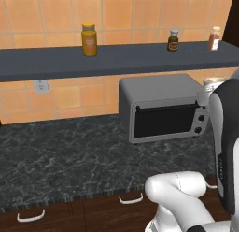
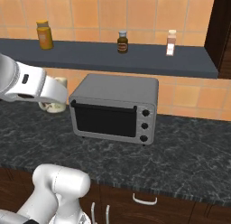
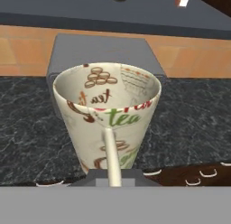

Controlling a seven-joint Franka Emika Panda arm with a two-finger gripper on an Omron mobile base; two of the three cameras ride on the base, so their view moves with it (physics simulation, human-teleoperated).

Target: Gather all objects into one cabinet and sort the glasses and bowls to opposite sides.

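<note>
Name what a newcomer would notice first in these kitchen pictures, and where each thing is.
The cream cup, printed with tea words, is held in the tool close before the hand camera. Behind it a grey toaster oven stands on the dark marble counter. Above, a yellow jar stands on the dark shelf.

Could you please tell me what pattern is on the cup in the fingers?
The cream cup carries brown and green tea-themed lettering and drawings; the hand view shows it best.
</note>
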